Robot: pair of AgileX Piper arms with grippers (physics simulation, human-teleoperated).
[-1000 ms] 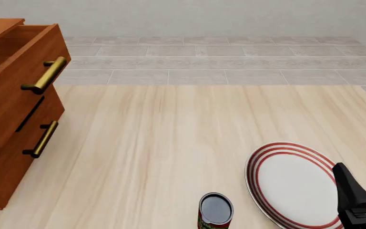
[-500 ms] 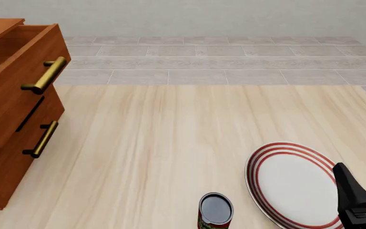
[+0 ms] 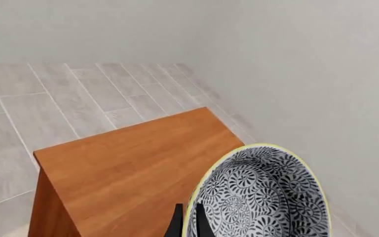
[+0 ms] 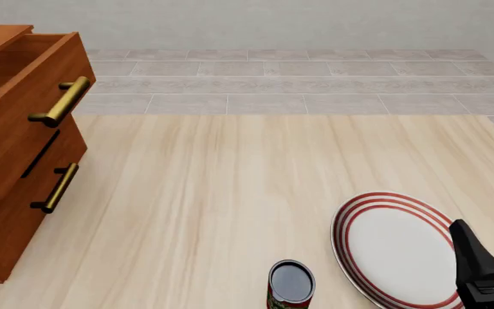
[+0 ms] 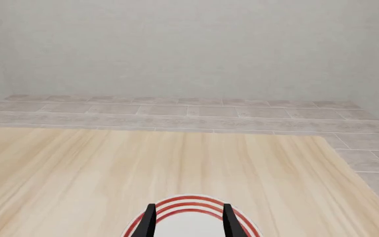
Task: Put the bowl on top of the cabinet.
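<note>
Reddish-brown wood filled the left edge of the front view, where the cabinet point(image 4: 15, 148) stood with its upper drawer pulled out and two brass bar handles point(image 4: 60, 102) showing, a dark slot between them. In the left wrist view the cabinet's flat top point(image 3: 136, 168) lay in the lower left of the frame, with grey floor tiles beyond it. The bowl point(image 3: 258, 195), patterned blue-grey and white with a pale yellow rim, filled the lower right of that frame, tilted on edge above the cabinet top. The left gripper point(image 3: 188, 222) pinched the bowl's rim at the bottom of the frame, one dark finger on each side of the rim. Whether the bowl touched the wood could not be told.

On the pale wooden table point(image 4: 229, 193), in the lower right of the front view, lay a white plate point(image 4: 393, 248) with red rings, and a dark can point(image 4: 291, 284) stood just beside it at the bottom edge. The right gripper point(image 5: 187, 222) hung over the plate's near part, its fingers spread apart and holding nothing.
</note>
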